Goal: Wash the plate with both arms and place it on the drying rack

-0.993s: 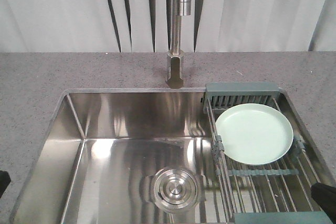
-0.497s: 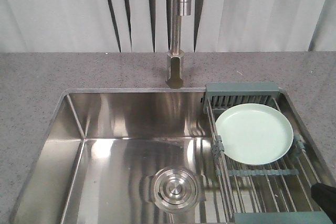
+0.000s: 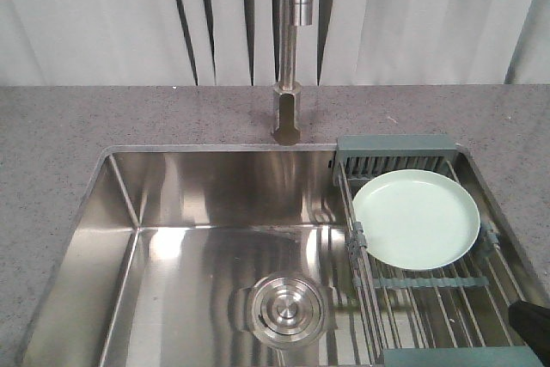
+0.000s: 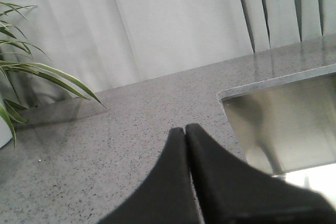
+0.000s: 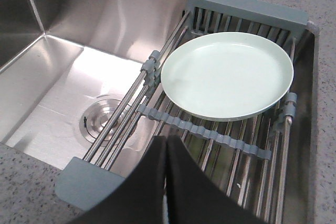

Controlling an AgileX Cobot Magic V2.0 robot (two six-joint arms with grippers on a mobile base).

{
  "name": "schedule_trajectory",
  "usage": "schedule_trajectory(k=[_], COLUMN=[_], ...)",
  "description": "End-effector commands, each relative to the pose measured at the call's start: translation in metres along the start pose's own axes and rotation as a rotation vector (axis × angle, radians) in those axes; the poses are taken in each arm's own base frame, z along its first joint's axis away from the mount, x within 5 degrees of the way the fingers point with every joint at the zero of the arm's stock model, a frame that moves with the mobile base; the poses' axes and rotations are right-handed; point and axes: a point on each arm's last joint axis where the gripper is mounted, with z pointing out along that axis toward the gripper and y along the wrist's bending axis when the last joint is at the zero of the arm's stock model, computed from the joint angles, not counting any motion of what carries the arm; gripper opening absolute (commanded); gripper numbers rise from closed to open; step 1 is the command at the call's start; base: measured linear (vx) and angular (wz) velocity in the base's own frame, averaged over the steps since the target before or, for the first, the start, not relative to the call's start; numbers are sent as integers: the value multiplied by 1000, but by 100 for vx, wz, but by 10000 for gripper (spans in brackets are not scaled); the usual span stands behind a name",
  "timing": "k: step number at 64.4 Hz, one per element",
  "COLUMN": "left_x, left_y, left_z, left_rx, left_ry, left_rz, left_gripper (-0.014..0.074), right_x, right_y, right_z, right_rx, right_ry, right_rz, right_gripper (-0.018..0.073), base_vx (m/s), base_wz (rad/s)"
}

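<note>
The plate (image 5: 227, 74) lies flat on the drying rack (image 5: 210, 135) over the sink (image 3: 206, 238). Both end effectors, left (image 4: 185, 129) and right (image 5: 165, 139), are clenched empty.

My left gripper (image 4: 185, 129): two matte black fingers, smooth, curving to narrow tips | my right gripper (image 5: 165, 139): same matte black, broad bases tapering upward | front view: only a dark corner, probably my right arm (image 3: 534, 326).
</note>
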Motion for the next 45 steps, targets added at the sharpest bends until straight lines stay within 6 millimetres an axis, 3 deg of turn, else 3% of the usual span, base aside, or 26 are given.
schedule_trajectory(k=[1,45], left_x=[-15,-15], left_y=[3,3], left_z=[-3,-3], left_rx=[-24,-22], left_ry=[-104,-104], left_rz=[-42,-71], left_gripper=[-6,-6], right_x=[-13,-13], right_y=[-3,-3], right_z=[-4,-4], right_rx=[28,28], right_ry=[-71,-71], right_rz=[2,2], right_gripper=[-8,-8], base_vx=[0,0], base_wz=[0,0])
